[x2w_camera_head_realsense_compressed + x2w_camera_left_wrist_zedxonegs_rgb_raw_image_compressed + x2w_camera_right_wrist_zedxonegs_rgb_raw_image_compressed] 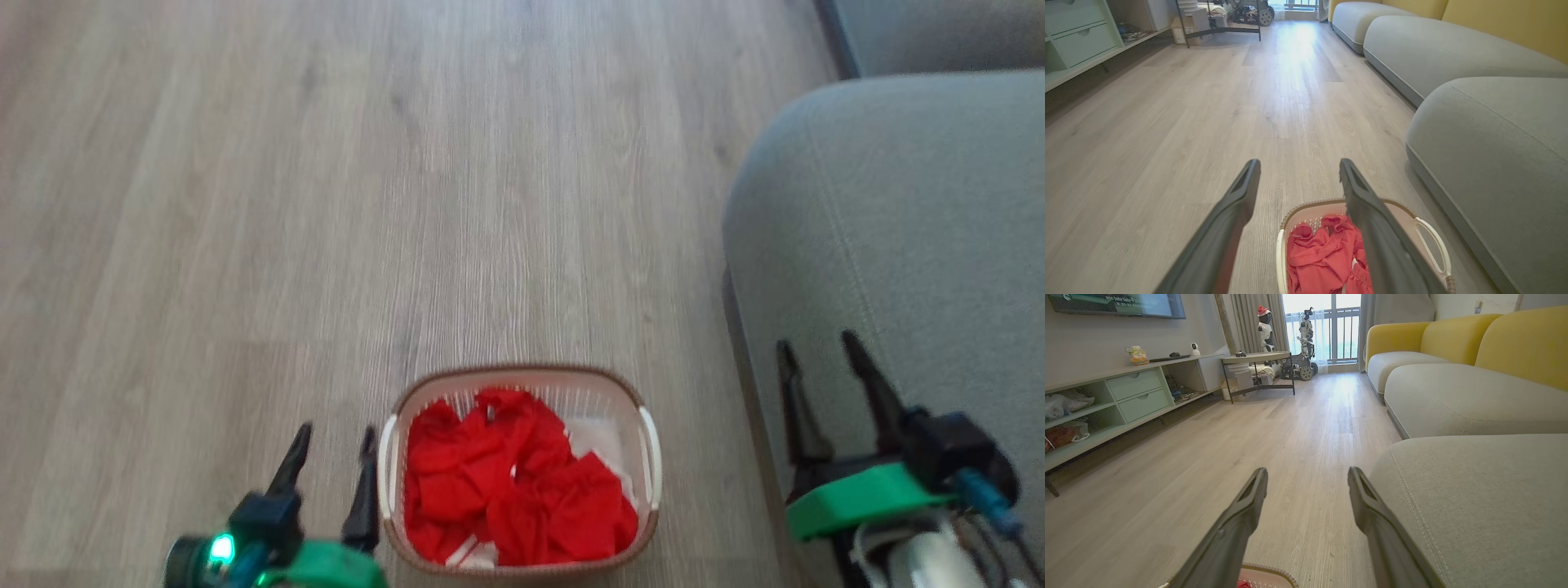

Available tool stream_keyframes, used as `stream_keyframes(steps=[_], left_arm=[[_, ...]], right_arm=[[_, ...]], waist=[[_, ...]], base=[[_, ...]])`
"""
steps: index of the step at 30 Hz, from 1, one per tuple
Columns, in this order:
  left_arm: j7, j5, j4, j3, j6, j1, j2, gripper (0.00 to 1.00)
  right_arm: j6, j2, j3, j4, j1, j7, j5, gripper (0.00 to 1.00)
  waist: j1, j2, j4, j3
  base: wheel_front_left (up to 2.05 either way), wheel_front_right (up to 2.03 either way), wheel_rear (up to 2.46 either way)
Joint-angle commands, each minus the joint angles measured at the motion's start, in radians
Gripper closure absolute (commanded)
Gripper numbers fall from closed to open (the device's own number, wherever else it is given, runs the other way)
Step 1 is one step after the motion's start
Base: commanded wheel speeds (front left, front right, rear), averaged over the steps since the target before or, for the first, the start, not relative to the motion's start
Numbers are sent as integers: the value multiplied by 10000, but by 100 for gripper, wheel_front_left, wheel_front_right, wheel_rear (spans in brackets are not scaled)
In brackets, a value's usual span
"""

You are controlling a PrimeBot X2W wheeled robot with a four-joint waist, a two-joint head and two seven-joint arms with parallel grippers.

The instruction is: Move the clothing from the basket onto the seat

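Red thin-fabric clothing (514, 490) all in the cream perforated plastic basket (522, 371) beside the grey-green fabric sofa seat (898, 229), left end effector (337, 429) and right end effector (816, 341) spread wide, empty – looks pre-grasp, next needs dipping into the pile.

Head view: high above, looking steeply down on floor (326, 204); basket (522, 371) at bottom edge, seat (898, 204) at right. Left wrist view: low, facing forward along floor, basket close beneath. Right wrist view: low, near level, facing window (1331, 330) at far end. All three share basket rim, seat, floor.
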Motion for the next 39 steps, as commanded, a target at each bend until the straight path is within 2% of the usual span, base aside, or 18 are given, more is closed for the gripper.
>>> stream_keyframes(steps=[1, 9, 18, 31, 39], left_arm=[[-138, 98, -197, 140, -58, -788, 26, 0], [-138, 346, 1191, -1035, -336, -3017, 26, 0], [-138, 100, 3742, -2810, -477, -5611, 26, 0], [-137, -572, 7248, -5198, -827, -7794, 26, 0], [-96, -1224, 7988, -6279, -835, -8516, 26, 0]], right_arm=[[-2, -123, 71, -449, -548, -107, -110, 0], [-2, -123, -1019, -1343, -1828, -107, -546, 0], [-2, -123, -1599, -2186, -3205, -107, -785, 0], [-2, -123, -1416, -3173, -4112, -107, -695, 0], [-2, -123, -1294, -3435, -4378, -107, -554, 0]], waist=[[0, 0, 41, 587], [0, 0, 77, 3004], [0, 0, -217, 5463], [0, 0, -606, 7385], [0, 0, -873, 8081]], base=[[0, 0, 0], [0, 0, 0], [0, 0, 0], [0, 0, 0], [0, 0, 0]])
